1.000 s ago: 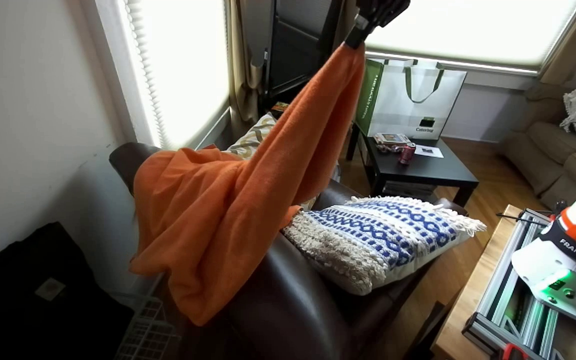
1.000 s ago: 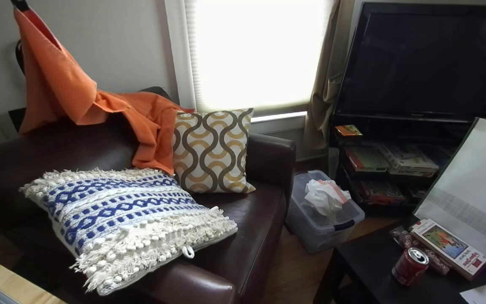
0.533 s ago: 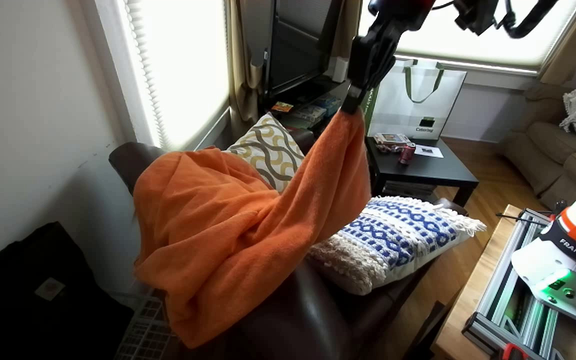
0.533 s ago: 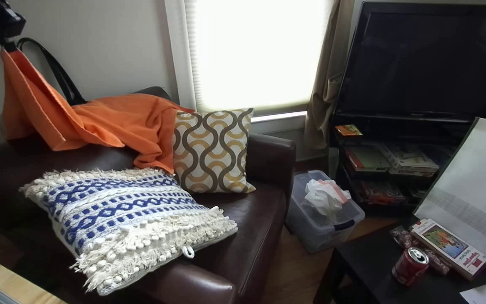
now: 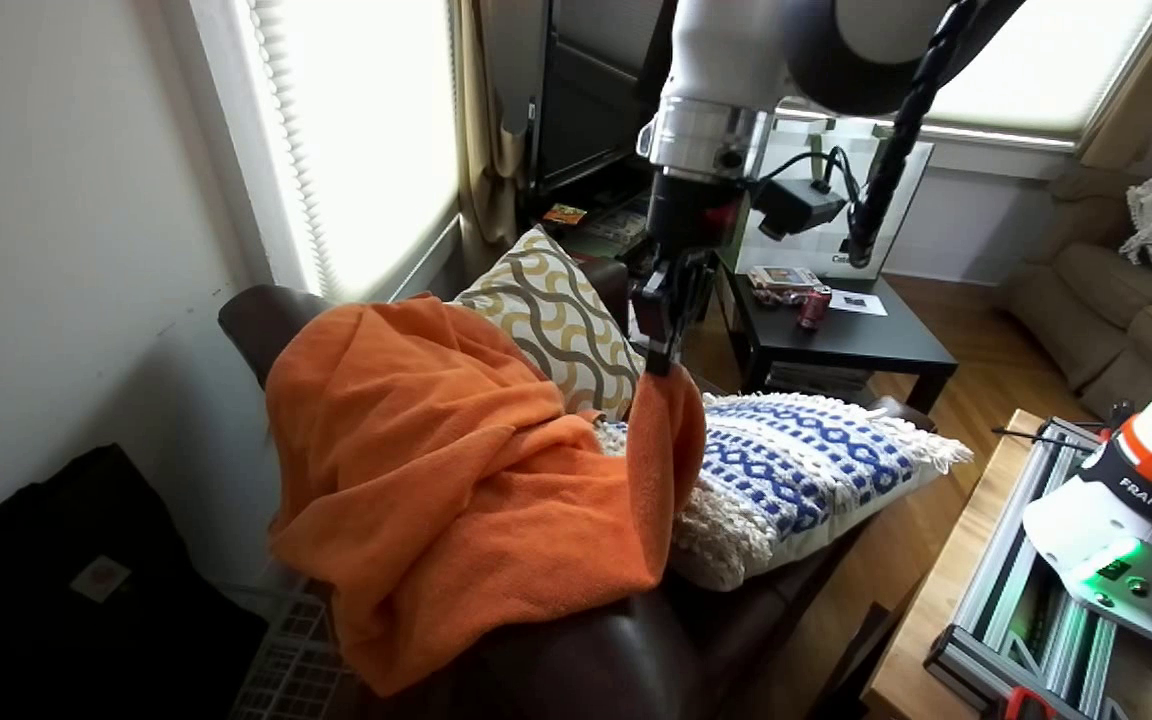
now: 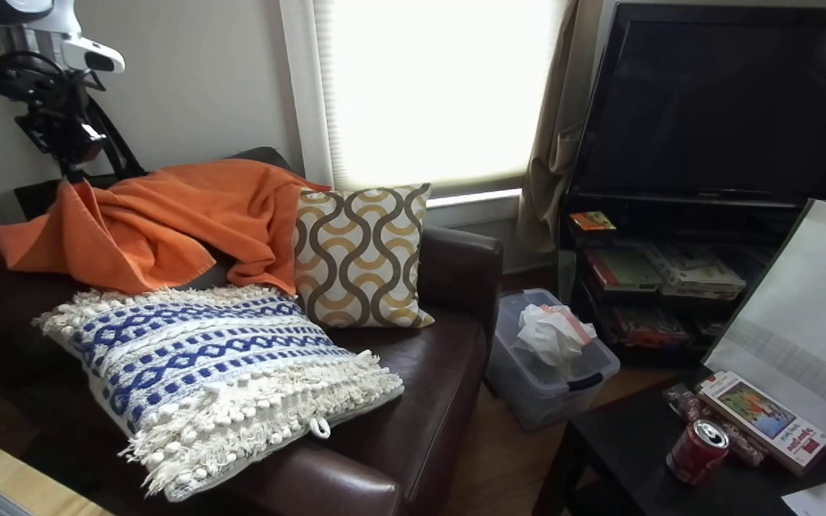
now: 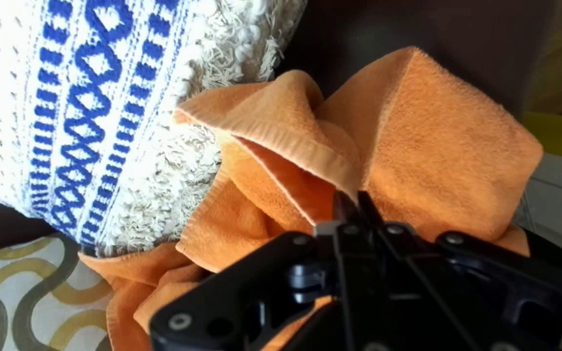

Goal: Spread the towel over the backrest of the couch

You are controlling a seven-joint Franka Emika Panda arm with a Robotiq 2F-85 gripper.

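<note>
The orange towel (image 5: 406,430) lies in folds over the far part of the couch's dark-brown backrest (image 5: 576,655), in both exterior views (image 6: 198,208). Its near part is raised to my gripper (image 5: 660,365), which is shut on an edge of it, just above the backrest. In the wrist view the closed fingertips (image 7: 354,197) pinch the towel's hem (image 7: 310,141); folds hang around them. A towel flap lies beside the fringe of the blue-white pillow (image 7: 90,112). The couch (image 6: 427,373) shows bare leather at the seat and the near backrest. The towel hides the backrest's middle.
The blue-white pillow (image 6: 226,351) and a wavy-patterned pillow (image 6: 363,258) rest on the couch. A wall and a black bag (image 5: 66,570) are behind the backrest. A wooden table (image 5: 976,520) bears the robot base. A black coffee table (image 5: 856,340) stands beyond.
My gripper has come down from high above, holding the towel edge, to just above the backrest. The towel's lifted part has dropped and folded onto the near backrest and beside the blue-white pillow.
</note>
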